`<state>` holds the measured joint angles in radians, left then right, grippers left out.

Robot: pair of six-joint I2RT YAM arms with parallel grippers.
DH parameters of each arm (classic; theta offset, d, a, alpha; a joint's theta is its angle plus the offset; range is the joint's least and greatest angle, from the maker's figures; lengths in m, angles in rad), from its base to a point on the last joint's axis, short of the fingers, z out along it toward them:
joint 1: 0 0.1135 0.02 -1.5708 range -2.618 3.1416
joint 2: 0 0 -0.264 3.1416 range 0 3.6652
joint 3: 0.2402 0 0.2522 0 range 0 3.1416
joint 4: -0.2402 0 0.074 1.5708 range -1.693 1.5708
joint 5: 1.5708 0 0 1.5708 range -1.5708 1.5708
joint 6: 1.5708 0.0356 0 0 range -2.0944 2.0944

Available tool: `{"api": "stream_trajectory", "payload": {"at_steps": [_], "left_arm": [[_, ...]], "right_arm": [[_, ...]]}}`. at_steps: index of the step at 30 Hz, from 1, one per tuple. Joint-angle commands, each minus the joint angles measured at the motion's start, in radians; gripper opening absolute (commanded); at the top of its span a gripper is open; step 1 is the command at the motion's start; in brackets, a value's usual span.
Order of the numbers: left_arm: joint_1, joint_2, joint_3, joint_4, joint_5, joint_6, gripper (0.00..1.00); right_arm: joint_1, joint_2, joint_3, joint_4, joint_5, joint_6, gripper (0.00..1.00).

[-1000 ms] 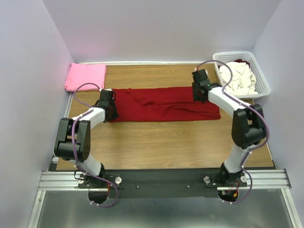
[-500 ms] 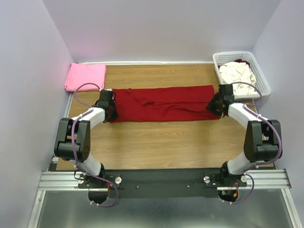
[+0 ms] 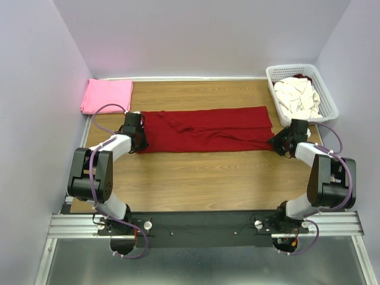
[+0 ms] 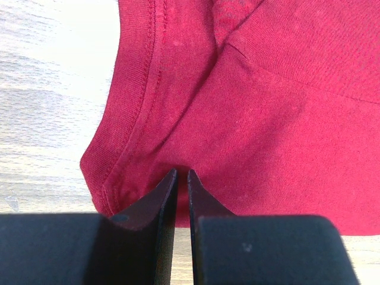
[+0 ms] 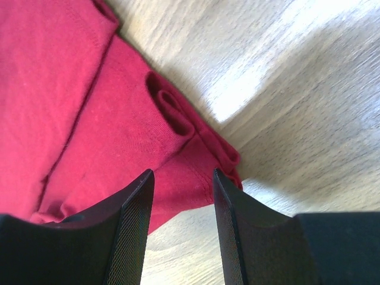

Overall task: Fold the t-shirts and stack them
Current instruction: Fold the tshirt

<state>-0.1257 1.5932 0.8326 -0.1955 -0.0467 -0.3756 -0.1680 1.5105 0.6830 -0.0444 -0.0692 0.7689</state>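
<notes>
Right wrist: right gripper (image 5: 182, 173) jaws apart, dark red t-shirt (image 5: 77, 107) corner between them; left gripper (image 4: 182, 172) jaws clamped on hem. Close shallow, you risk one layer.

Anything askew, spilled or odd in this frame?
One small thing: the near right corner of the dark red t-shirt is rumpled. Its hem has rolled into a small loop just ahead of the open right gripper. The rest of the folded strip lies fairly flat on the table.
</notes>
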Motion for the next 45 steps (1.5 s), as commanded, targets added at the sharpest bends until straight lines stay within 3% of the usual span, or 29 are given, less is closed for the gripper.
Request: {"api": "stream_trajectory", "payload": {"at_steps": [1,12,25,30,35,45], "left_arm": [[0.001,-0.018,-0.015,-0.025,0.021,0.012,0.19],[-0.003,-0.016,-0.018,-0.024,0.018,0.012,0.19],[-0.008,-0.012,-0.018,-0.028,0.007,0.014,0.19],[-0.009,-0.009,-0.018,-0.028,0.005,0.015,0.19],[-0.011,-0.004,-0.017,-0.03,0.007,0.017,0.19],[-0.015,-0.003,-0.018,-0.035,-0.005,0.017,0.19]], "right_arm": [[-0.011,-0.052,-0.007,0.023,-0.041,0.001,0.52],[-0.01,-0.004,0.044,0.035,-0.024,0.033,0.51],[-0.01,0.074,0.046,0.101,0.012,0.052,0.43],[-0.01,0.062,0.067,0.1,0.016,0.046,0.19],[-0.01,0.074,0.118,0.095,0.005,0.032,0.05],[-0.01,0.151,0.22,0.094,-0.009,0.023,0.01]]}}
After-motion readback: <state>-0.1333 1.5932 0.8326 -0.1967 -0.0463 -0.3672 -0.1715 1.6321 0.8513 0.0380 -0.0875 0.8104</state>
